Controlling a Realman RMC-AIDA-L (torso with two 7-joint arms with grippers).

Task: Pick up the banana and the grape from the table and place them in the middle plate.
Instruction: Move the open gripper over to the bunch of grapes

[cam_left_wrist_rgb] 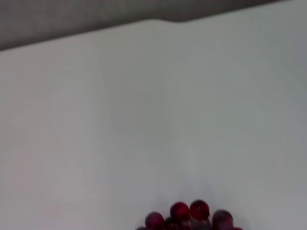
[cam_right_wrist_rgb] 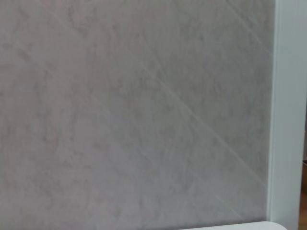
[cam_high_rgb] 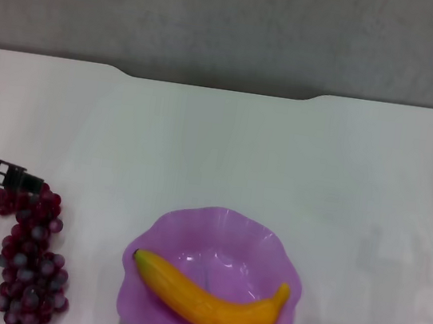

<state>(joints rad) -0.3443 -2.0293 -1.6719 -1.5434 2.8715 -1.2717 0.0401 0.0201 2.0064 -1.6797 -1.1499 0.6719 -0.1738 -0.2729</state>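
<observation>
A: Where is the banana [cam_high_rgb: 209, 298]?

B: Already in the middle plate [cam_high_rgb: 159, 238], long axis across it, greenish tip toward the robot's left.

A: And the grape [cam_high_rgb: 29, 261]?

B: On the counter [cam_high_rgb: 281, 163], left of the plate, 1 elongated bunch running near to far. The left hand [cam_high_rgb: 27, 180] hovers over its far end, so the bunch stretches from it toward the robot. I cannot tell whether that hand is released or clenched. The right hand is out of sight.
</observation>
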